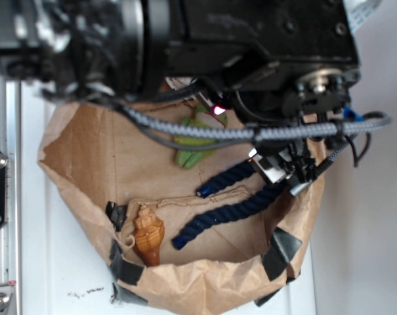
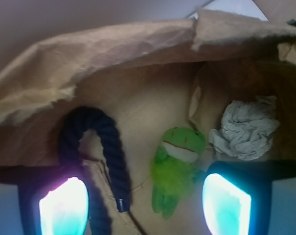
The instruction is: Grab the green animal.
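The green animal, a fuzzy lime-green plush with a green head, red mouth line and white patch below it, lies flat on the floor of a brown paper bag. In the wrist view it sits between my two glowing fingers, closer to the right one. My gripper is open and hovers above the toy without touching it. In the exterior view the arm covers most of the green animal; only its legs and part of the body show.
A dark blue rope curves across the bag floor just left of the toy, with one end between my fingers. A crumpled whitish lump lies to the toy's right. An orange-brown seashell rests near the bag's front wall.
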`<act>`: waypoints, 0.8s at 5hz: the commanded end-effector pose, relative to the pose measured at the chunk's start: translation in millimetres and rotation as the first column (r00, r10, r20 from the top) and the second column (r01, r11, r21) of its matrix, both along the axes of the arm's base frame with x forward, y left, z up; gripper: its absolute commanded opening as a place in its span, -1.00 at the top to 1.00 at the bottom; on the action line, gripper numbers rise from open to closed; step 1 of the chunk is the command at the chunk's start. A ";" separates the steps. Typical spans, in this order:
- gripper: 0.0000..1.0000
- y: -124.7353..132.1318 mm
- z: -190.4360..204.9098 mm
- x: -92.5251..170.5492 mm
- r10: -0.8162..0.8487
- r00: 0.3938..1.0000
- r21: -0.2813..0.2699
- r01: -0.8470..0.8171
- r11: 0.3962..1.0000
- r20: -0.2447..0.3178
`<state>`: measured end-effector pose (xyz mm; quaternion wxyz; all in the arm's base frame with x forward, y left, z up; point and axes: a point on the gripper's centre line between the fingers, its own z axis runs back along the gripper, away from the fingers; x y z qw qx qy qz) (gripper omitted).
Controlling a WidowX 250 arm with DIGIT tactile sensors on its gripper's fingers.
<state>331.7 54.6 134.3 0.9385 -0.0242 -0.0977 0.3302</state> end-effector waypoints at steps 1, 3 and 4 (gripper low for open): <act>-1.00 10.0 23.9 5.2 0.003 0.997 0.016 -0.004 1.000 0.074; -1.00 11.7 3.3 -35.9 0.002 0.997 0.038 -0.006 0.999 0.082; -1.00 7.4 -19.2 -43.4 -0.061 0.994 0.015 0.060 0.998 0.088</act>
